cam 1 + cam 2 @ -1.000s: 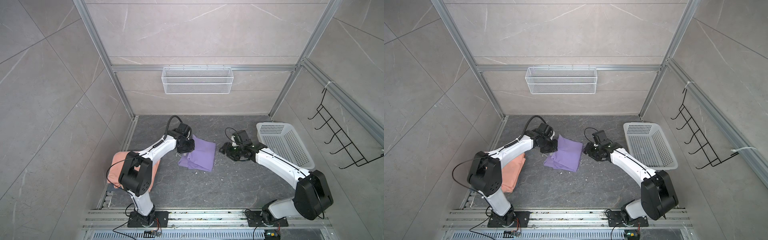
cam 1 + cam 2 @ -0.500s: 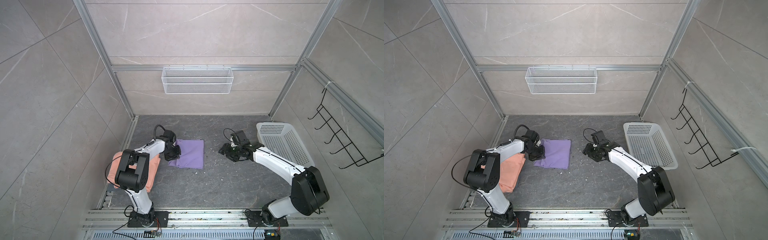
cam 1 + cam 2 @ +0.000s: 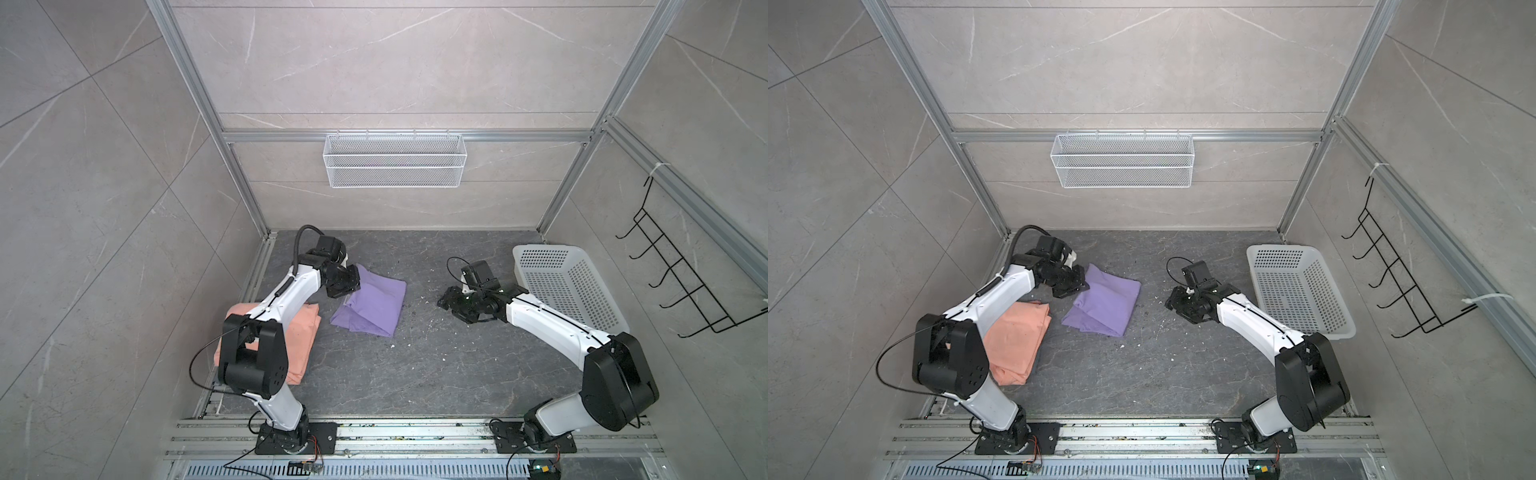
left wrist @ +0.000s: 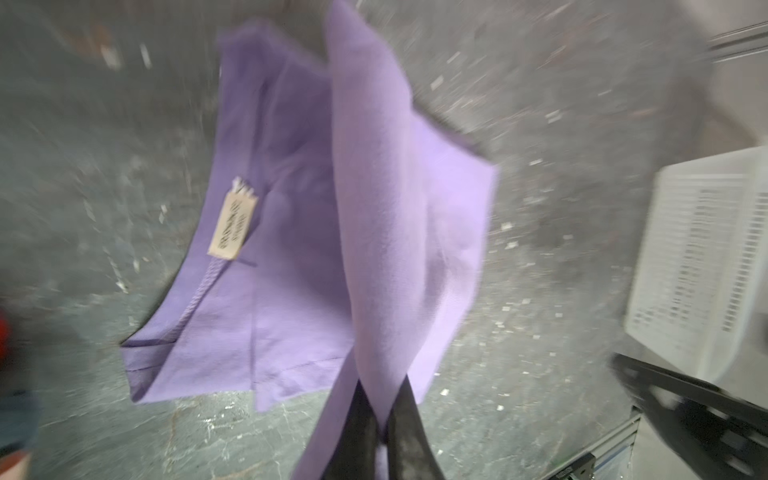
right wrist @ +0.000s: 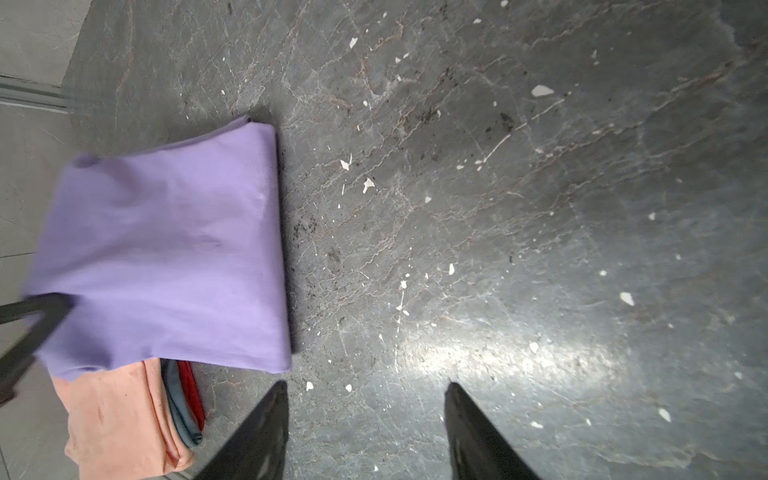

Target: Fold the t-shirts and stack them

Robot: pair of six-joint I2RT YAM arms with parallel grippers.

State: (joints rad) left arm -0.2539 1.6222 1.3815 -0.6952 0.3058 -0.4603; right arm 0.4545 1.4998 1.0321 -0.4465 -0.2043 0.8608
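Only the left wrist view shows a cream tag [image 4: 232, 226] on the lavender t-shirt [image 3: 374, 305], its print too blurred to read. The left gripper [image 4: 383, 401] is clamped on that shirt's edge. The shirt lies on the floor [image 3: 415, 374] beside the peach t-shirt [image 3: 1017, 336]. The right wrist view shows a grey-blue cloth [image 5: 176, 411] and a red cloth [image 5: 192, 390] under the peach one. The right gripper [image 5: 365, 399] holds its 2 fingers apart, empty.

Lavender t-shirt [image 3: 376, 305], salmon-peach t-shirt [image 3: 302, 340]

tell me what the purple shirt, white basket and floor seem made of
The purple shirt looks like soft matte cloth, probably knit: it drapes, creases, has stitched hems. The white basket is likely moulded plastic: stiff perforated walls. The floor is dark stone or a stone-look sheet, faintly glossy: pale veins, a glare patch.
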